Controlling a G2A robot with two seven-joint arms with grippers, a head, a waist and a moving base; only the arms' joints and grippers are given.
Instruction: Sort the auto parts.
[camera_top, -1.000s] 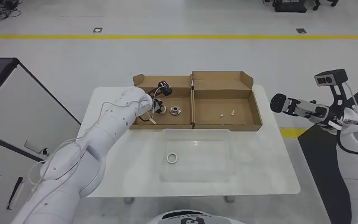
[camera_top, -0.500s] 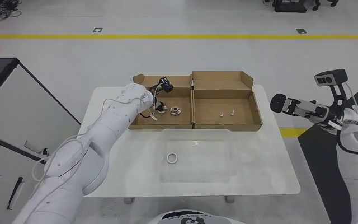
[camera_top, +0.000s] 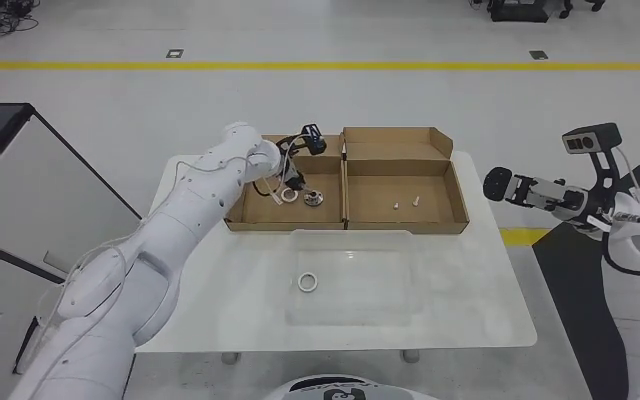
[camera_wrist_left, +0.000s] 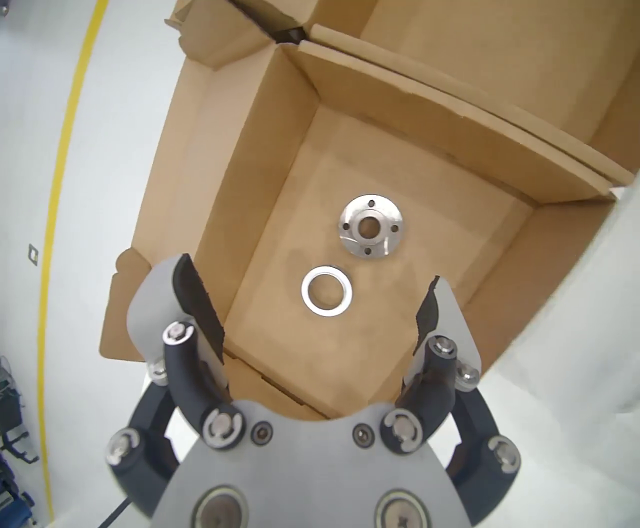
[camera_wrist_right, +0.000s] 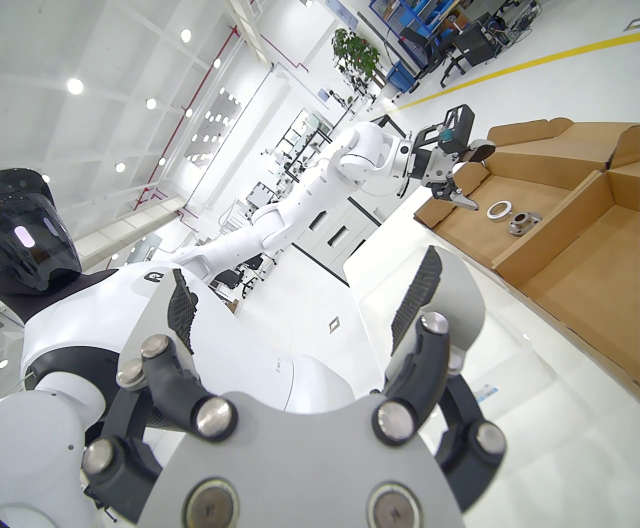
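Flat metal ring (camera_wrist_left: 326, 291) lies flat on the floor of the left box (camera_wrist_left: 280, 165), about mid-floor. Seen from above, it sits near the box's centre (camera_top: 288, 196).

Flanged hub (camera_wrist_left: 371, 226) is in the same box, just beside the ring and not touching it. Its face is up, showing a centre bore with small holes around it. From the right wrist both parts (camera_wrist_right: 500, 209) (camera_wrist_right: 522, 223) sit side by side on the cardboard floor.

Left gripper (camera_wrist_left: 309, 272) hangs over the ring, jaws spread wide with nothing between them. Both fingers are clear of ring and hub. From the right wrist it (camera_wrist_right: 475, 175) is above the left box's outer side, one fingertip low and near the ring.

Right box (camera_top: 440, 170) butts against the left box, wall to wall. Both stand along the far side of the tabletop (camera_top: 480, 290), flaps open. Two small white parts (camera_top: 405, 202) lie close together on the right box's floor.

A clear tray (camera_top: 400, 240) sits on the near half of the tabletop, with a second ring (camera_top: 308, 282) lying in its left part.

Right gripper (camera_wrist_right: 305, 267) is held off the tabletop's right edge, well apart from the boxes, fingers apart and empty.
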